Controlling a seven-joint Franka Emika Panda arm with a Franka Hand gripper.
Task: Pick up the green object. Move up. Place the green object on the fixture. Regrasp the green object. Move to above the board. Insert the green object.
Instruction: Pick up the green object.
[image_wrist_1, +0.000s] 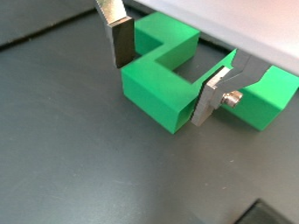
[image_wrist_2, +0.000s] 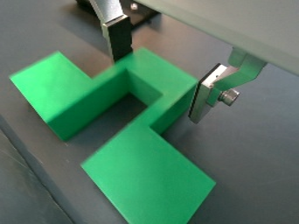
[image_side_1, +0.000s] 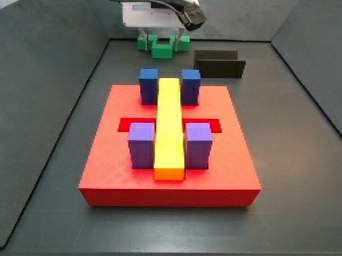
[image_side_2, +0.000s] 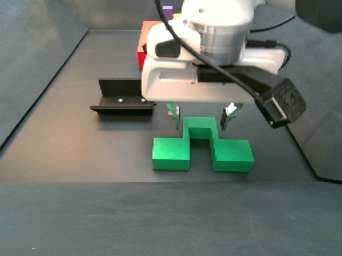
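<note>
1. Gripper (image_side_2: 199, 118): low over the floor, fingers (image_wrist_1: 117, 39) spread, straddling the green object's (image_side_2: 201, 146) stem without clamping it.
2. Green object: flat on the floor, just beside the fixture (image_side_2: 122, 99).
3. Board (image_side_1: 120, 165): well apart.

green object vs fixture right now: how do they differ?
The green object is bright green and blocky with a stem; the fixture is a dark, low L-shaped bracket. The gripper straddles the green object's stem, fingers open and apparently not touching it; the fixture stands apart with nothing on it. Both rest on the dark floor.
</note>
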